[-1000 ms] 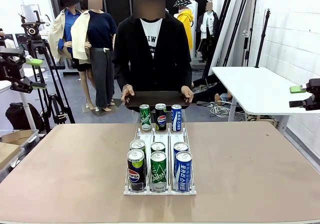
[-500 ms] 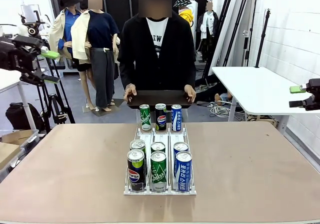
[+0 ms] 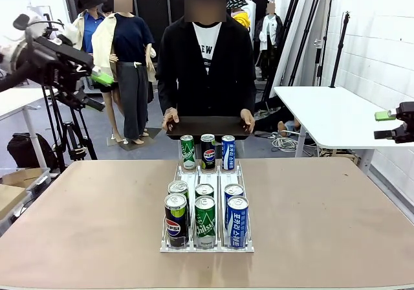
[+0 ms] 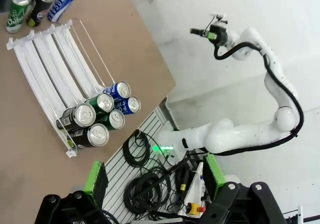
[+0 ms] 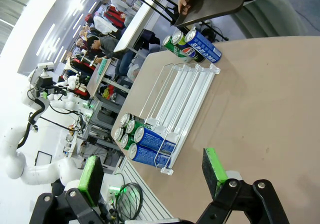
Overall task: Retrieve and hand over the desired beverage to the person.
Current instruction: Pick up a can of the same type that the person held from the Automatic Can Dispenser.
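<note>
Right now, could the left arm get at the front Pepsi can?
Probably yes: the left gripper hangs open, high off to the left, and nothing blocks the front Pepsi can from above or its left.

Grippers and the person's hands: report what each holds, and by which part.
The left gripper and right gripper are open, holding nothing. The person's hands grip the black tray by its two ends.

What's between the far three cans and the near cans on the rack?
Between the far cans and near cans, only the rack's bare lanes show, clearest in the left wrist view.
</note>
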{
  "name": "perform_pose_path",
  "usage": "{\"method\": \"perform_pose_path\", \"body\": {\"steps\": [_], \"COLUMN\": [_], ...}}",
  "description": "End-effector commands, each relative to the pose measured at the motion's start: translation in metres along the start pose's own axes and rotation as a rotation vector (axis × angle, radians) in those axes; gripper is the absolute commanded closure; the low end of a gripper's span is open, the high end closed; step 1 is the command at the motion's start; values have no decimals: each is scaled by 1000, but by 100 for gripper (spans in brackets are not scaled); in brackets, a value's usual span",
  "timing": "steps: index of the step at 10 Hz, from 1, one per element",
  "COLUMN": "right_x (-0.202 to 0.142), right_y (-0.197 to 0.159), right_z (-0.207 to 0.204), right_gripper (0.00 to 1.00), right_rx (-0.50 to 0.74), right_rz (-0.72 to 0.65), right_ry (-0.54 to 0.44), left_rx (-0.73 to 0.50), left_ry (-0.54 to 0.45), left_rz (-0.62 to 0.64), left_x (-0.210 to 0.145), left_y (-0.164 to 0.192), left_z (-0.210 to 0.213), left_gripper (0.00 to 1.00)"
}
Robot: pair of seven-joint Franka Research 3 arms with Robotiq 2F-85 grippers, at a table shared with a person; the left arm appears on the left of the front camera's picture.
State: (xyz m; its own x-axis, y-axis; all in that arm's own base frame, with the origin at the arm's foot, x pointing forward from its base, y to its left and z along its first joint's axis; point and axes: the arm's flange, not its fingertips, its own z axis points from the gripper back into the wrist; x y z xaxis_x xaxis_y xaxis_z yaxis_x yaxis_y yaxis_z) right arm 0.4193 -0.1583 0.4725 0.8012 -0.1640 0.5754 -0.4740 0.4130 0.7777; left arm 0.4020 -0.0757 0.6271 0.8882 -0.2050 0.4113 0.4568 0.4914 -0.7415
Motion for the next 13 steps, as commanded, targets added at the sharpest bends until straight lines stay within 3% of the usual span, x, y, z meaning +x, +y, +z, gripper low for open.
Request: {"method": "perform_pose_path", "body": {"steps": [1, 8, 13], "right_x": [-1, -1, -1], "right_y": [0, 0, 0], "right_z": [0, 0, 0], "right_gripper": [0, 0, 0], "right_rx": [13, 13, 13], "right_rz": [-2, -2, -2], "right_ry": [-6, -6, -6], "left_rx": [95, 351, 507], "left_ry": [39, 145, 208], "left_rz": [0, -24, -14], "left_x": [4, 28, 27], "left_y": [-17, -75, -96], "left_z": [-17, -109, -183], "left_gripper": [0, 0, 0]}}
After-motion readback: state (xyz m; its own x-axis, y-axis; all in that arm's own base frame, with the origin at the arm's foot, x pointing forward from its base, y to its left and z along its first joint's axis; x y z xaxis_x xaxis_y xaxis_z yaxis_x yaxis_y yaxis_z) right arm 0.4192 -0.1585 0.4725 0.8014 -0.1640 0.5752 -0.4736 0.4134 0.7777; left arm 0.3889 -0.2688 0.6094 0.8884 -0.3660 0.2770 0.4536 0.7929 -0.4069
